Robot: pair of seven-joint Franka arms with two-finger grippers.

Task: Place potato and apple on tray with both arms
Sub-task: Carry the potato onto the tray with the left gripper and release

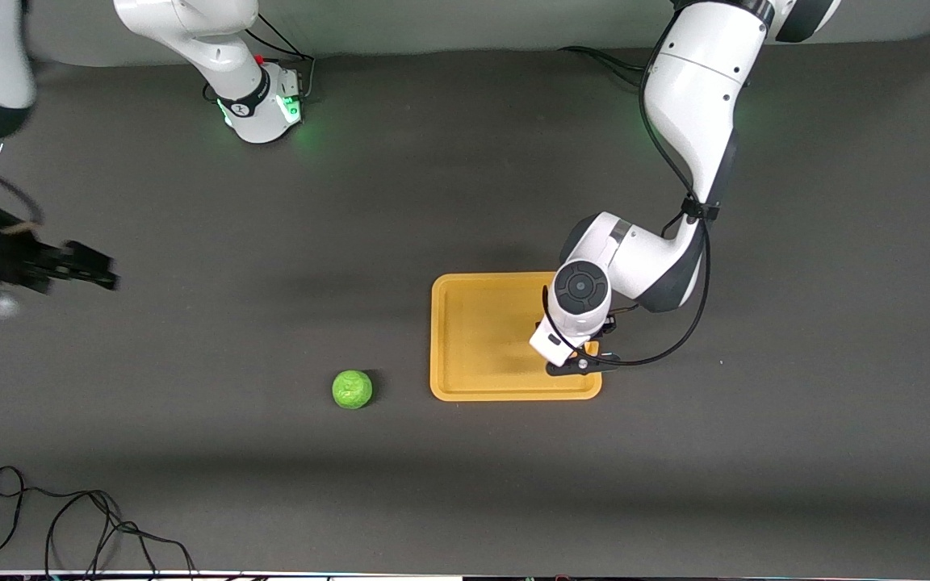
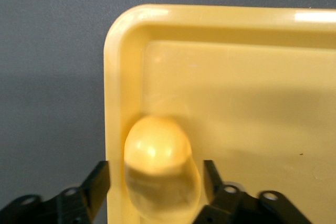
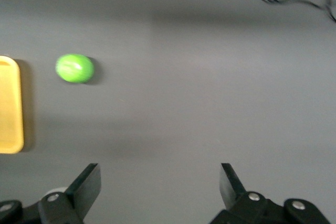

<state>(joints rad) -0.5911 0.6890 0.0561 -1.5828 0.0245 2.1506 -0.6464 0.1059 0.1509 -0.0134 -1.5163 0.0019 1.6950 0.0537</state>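
Left tool (image 2: 155,182) spread around the one potato (image 2: 157,169) on the one tray (image 1: 481,339); right tool (image 3: 157,187) spread wide, empty. One apple (image 1: 352,389) at the tray's nine o'clock.

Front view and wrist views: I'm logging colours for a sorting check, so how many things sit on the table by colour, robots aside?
Yellow-orange: 2, the tray and the potato lying in it near a corner.
Green: 1, the apple on the table beside the tray.
Black: 1, a loose cable at the table's near edge.
Total: 4
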